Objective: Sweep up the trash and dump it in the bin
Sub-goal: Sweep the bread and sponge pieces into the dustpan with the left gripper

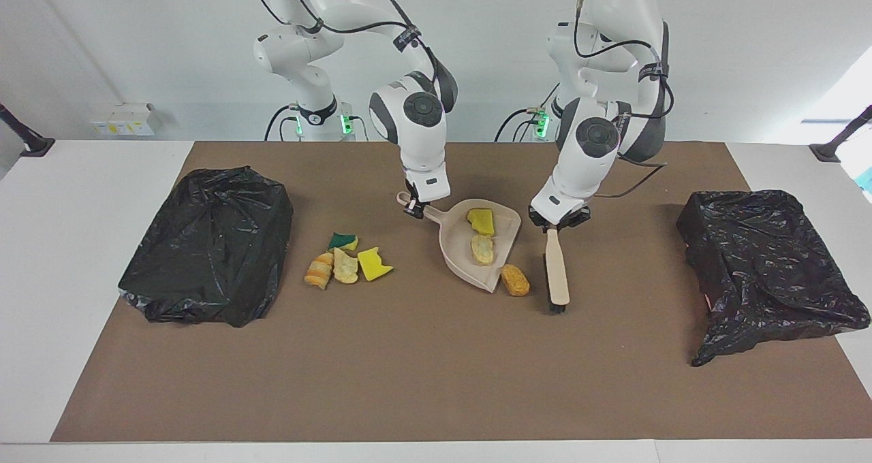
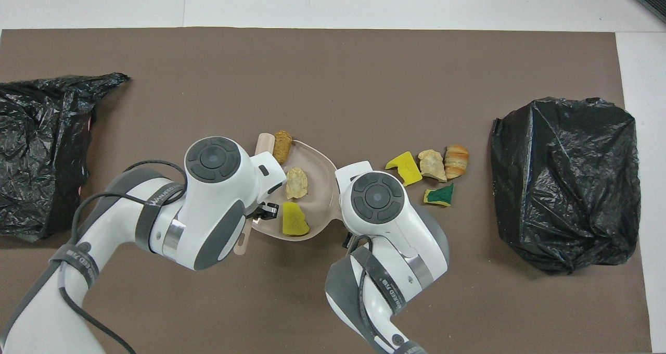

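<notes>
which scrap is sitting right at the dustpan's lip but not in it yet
The orange-brown bread lump, lying on the mat between the dustpan and the brush. Two other scraps are inside the pan; the remaining four sit clustered toward the right arm's end.

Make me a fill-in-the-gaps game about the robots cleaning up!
1. The right gripper holds the handle of the ____.
2. The left gripper holds the ____.
3. Inside the dustpan lie ____ scraps.
4. ____ scraps lie in a cluster near the bin at the right arm's end.

Answers: dustpan; brush; two; Four
</notes>
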`<state>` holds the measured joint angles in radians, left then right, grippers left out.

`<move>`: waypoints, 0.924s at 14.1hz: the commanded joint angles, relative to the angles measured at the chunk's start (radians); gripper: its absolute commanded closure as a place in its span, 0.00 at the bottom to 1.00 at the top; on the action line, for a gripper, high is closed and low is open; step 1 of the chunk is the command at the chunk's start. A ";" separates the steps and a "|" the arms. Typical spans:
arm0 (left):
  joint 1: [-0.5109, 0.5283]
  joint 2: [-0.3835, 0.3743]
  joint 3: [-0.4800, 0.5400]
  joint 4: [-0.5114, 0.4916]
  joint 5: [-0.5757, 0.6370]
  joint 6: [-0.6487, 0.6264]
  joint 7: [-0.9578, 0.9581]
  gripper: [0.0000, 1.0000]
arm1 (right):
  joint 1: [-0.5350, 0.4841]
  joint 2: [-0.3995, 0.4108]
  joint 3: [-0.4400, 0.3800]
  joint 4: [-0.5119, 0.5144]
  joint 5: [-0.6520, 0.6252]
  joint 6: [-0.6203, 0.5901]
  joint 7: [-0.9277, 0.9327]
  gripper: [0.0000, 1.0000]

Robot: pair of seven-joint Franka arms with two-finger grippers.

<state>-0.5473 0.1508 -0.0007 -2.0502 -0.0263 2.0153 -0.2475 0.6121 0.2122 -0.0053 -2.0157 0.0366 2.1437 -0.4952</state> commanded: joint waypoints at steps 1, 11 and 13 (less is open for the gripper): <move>-0.054 -0.056 0.013 -0.030 -0.007 -0.072 0.016 1.00 | -0.005 0.006 0.004 -0.020 0.002 0.022 0.026 1.00; -0.163 -0.080 -0.007 -0.005 0.000 -0.208 -0.113 1.00 | -0.005 0.006 0.004 -0.020 0.002 0.022 0.026 1.00; -0.154 -0.080 -0.002 -0.001 0.014 -0.213 -0.114 1.00 | -0.005 0.006 0.004 -0.020 0.002 0.024 0.026 1.00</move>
<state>-0.7054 0.0907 -0.0210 -2.0509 -0.0251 1.8298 -0.3568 0.6121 0.2124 -0.0052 -2.0177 0.0370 2.1437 -0.4911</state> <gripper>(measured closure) 0.744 0.683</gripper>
